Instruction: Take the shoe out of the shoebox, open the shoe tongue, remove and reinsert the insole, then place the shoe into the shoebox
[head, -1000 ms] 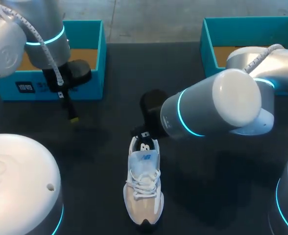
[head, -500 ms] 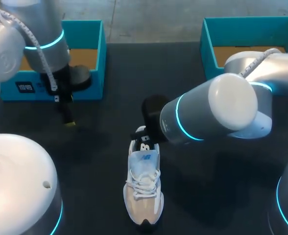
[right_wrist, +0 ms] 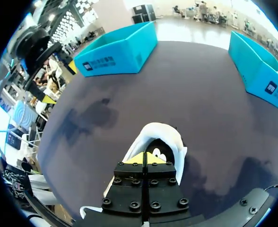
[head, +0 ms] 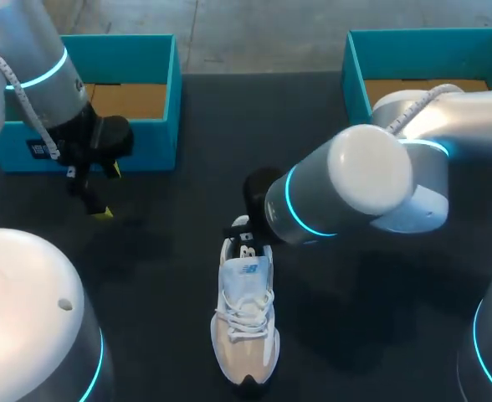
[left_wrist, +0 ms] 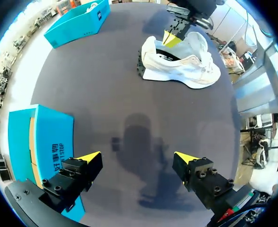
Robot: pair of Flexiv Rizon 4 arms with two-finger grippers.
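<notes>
The white sneaker point(head: 244, 327) stands upright on the dark table point(head: 171, 260), outside both boxes, so the insole step seems to be in hand. The right gripper point(right_wrist: 146, 160) has its fingers pressed together, tips dipped into the heel opening (whether they pinch the insole or the collar, I cannot tell). The left gripper point(left_wrist: 138, 158) hangs wide open and holds nothing, just beside the front wall of the left shoebox point(head: 150, 146). As I judge it, the next move calls for the right gripper to open, likely with the left gripper staying clear of the shoe. The 2 boxes, the right shoebox point(head: 356, 79) included, sit well apart from the sneaker, so there is room to work on either side.
</notes>
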